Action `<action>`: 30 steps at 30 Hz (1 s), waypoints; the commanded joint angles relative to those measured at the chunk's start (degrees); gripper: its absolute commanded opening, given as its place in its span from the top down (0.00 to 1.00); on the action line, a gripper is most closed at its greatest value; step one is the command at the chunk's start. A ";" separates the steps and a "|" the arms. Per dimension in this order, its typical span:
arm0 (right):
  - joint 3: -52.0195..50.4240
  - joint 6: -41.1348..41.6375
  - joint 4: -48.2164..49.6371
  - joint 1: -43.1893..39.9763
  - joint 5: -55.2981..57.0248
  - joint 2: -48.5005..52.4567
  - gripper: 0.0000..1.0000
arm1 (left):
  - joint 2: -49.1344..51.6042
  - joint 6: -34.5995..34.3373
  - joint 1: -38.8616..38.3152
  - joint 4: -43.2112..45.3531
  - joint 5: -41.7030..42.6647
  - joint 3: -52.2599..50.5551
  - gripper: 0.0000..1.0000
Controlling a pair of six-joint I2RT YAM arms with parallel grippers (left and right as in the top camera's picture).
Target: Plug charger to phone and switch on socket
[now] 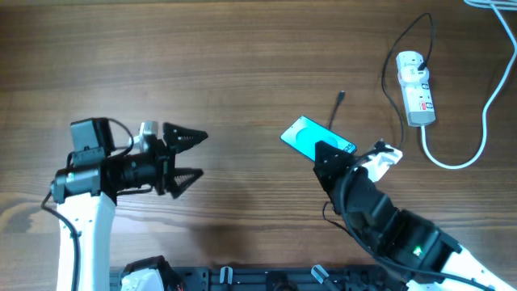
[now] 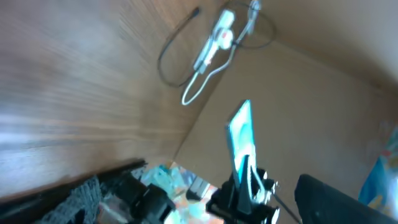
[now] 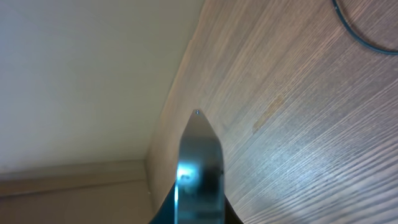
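My right gripper (image 1: 325, 155) is shut on the phone (image 1: 308, 136), which has a teal screen, and holds it at its near end, tilted above the table. In the right wrist view the phone (image 3: 199, 163) shows edge-on between the fingers. In the left wrist view the phone (image 2: 241, 134) stands upright in the right gripper. The charger's black cable (image 1: 386, 81) runs from the white socket (image 1: 416, 89) at the far right, and its tip (image 1: 342, 95) lies just beyond the phone. My left gripper (image 1: 187, 155) is open and empty at the left, pointing toward the phone.
A thicker white cable (image 1: 485, 121) loops from the socket toward the right edge. The socket (image 2: 217, 38) and both cables also show in the left wrist view. The wooden table ends at a wall beyond the phone.
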 commanded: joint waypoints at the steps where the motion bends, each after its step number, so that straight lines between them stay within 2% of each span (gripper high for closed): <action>1: 0.70 0.48 4.37 0.13 -0.28 4.35 0.96 | 0.13 -11.82 -6.58 8.04 1.53 -0.31 0.06; 2: 0.70 0.50 6.19 0.13 -0.92 5.81 0.96 | 0.13 -15.89 -8.66 11.10 -0.66 -0.31 0.11; 4: 0.70 0.66 11.98 0.13 -2.32 9.66 0.96 | 0.15 -25.53 -11.87 14.49 -5.90 -0.31 0.10; 9: 0.70 0.66 25.79 0.15 -10.93 18.93 0.96 | 0.15 -44.63 -16.26 22.21 -9.33 -0.31 0.12; 13: 0.70 5.68 29.62 0.15 -12.68 20.26 0.95 | 0.15 -54.73 -20.48 26.25 -13.90 -0.31 0.18; 17: 0.70 11.04 29.81 0.15 -16.13 20.26 0.95 | 0.15 -57.92 -23.91 29.46 -19.71 -0.31 0.23; 20: 0.70 12.48 29.81 0.15 -17.75 20.26 0.96 | 0.15 -59.98 -24.06 29.77 -21.90 -0.31 0.30; 23: 0.70 16.81 28.13 0.15 -18.14 20.26 0.96 | 0.15 -60.52 -24.06 29.90 -24.81 -0.31 0.44; 30: 0.70 17.18 29.64 0.15 -19.30 22.99 0.95 | 0.15 -59.89 -24.96 31.63 -27.61 -0.31 0.47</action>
